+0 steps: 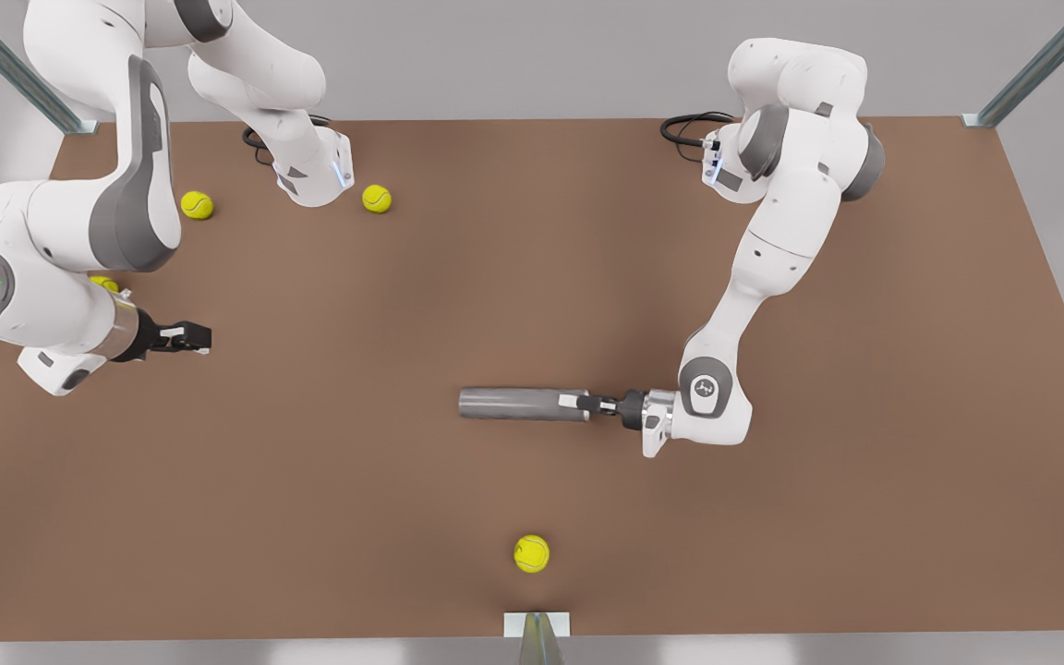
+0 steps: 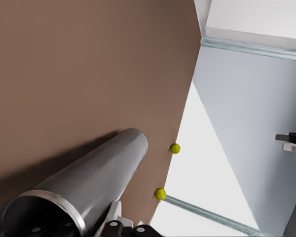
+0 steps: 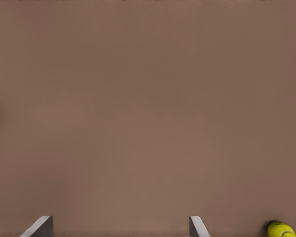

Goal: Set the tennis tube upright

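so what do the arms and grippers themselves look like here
Both are glossy white, rounded arms with dark grey joint bands. The left gripper, on the front view's right, is black with pale finger pads; its wrist joint has a grey cap bearing a small white mark. The right gripper looks the same, behind a metallic wrist ring, with a grey round button panel on its elbow. Black cables loop at each base.

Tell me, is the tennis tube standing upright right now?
No, the tennis tube is held tilted on its side, with the left pincer at its end.

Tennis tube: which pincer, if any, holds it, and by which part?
The left pincer grips the tennis tube at its silvery-rimmed end; the right pincer waits open, holding nothing.
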`<action>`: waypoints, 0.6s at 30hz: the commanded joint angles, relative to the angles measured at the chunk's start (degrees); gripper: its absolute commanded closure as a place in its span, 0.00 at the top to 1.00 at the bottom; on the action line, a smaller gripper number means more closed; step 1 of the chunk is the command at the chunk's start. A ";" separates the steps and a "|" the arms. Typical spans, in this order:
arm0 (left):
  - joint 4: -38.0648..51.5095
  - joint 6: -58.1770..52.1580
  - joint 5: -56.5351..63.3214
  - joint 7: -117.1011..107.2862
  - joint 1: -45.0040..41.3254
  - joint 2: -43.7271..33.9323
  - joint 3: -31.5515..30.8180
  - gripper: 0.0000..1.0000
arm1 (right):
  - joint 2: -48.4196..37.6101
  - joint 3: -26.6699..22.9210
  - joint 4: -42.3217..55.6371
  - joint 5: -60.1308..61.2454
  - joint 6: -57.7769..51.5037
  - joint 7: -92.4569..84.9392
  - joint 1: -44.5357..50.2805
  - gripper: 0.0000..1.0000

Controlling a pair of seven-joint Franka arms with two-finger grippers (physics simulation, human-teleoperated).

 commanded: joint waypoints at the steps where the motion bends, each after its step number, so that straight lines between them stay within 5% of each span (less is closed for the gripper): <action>1: 0.00 0.00 0.05 0.00 0.00 -0.05 0.00 0.23 | 0.00 0.00 0.00 0.00 0.00 0.00 -0.02 1.00; 18: 0.00 -1.14 1.98 -0.26 0.18 -2.25 1.23 0.21 | 0.17 0.00 0.09 -0.09 -0.35 -0.09 0.07 1.00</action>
